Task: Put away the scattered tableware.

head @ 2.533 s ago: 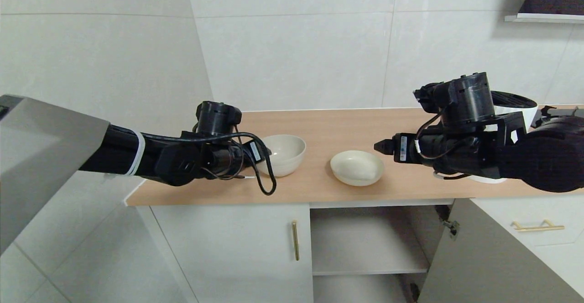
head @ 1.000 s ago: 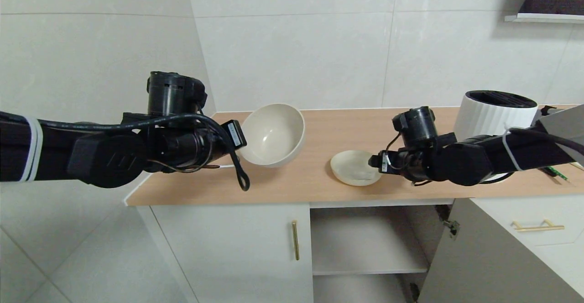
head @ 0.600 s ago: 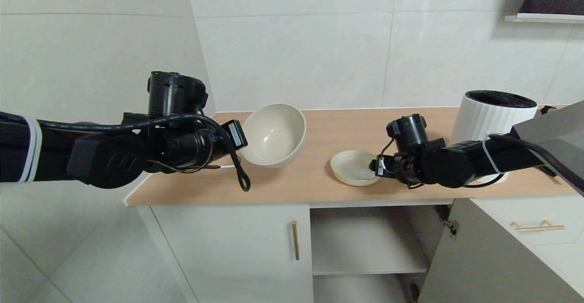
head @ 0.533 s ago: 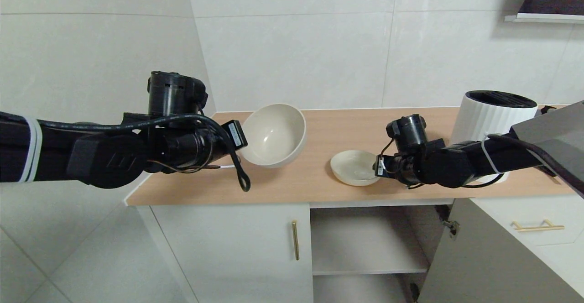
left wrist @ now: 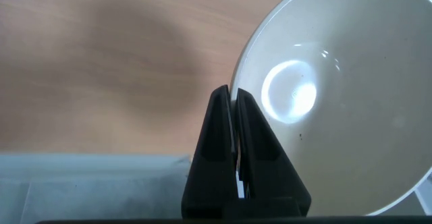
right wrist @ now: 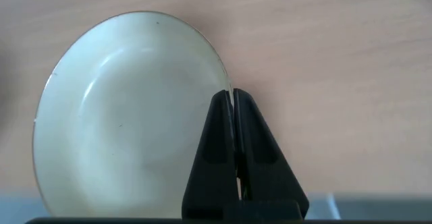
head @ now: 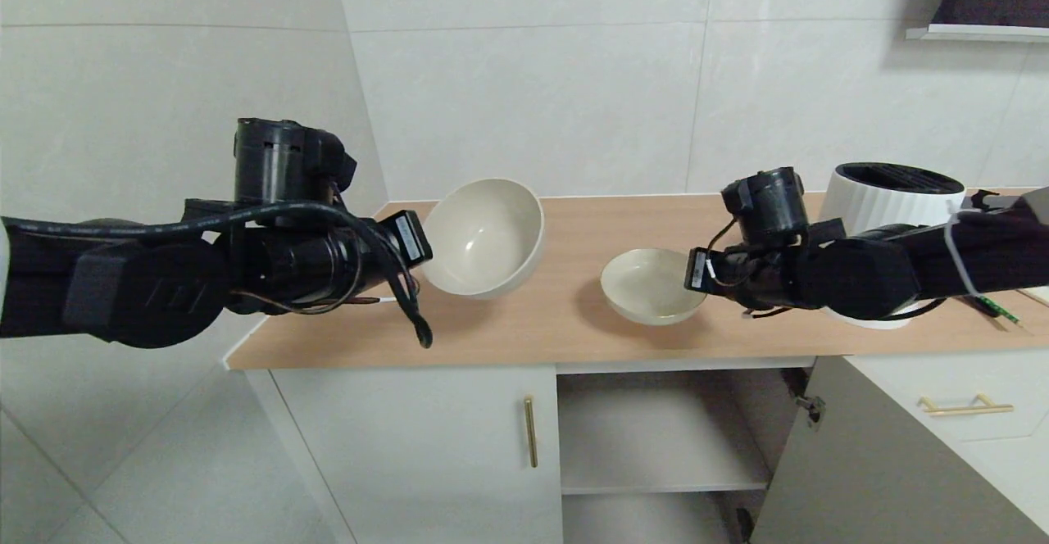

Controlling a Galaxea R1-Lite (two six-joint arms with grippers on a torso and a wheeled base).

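Observation:
My left gripper (head: 420, 242) is shut on the rim of a deep cream bowl (head: 483, 237), held tilted in the air above the left part of the wooden counter (head: 574, 233). In the left wrist view the gripper (left wrist: 234, 102) pinches the bowl's (left wrist: 337, 102) edge. My right gripper (head: 697, 269) is shut on the rim of a shallow cream plate (head: 651, 285), lifted and tilted over the counter's middle. The right wrist view has that gripper (right wrist: 233, 102) clamped on the plate's (right wrist: 128, 109) edge.
A white ribbed container (head: 889, 196) stands at the counter's right, behind my right arm. Below the counter a cabinet (head: 656, 437) is open with a bare shelf, its door (head: 869, 462) swung out to the right. The left cabinet door (head: 426, 446) is closed.
My right gripper has lifted the plate off the counter and tilted it. My left gripper with the bowl has risen slightly and shifted left.

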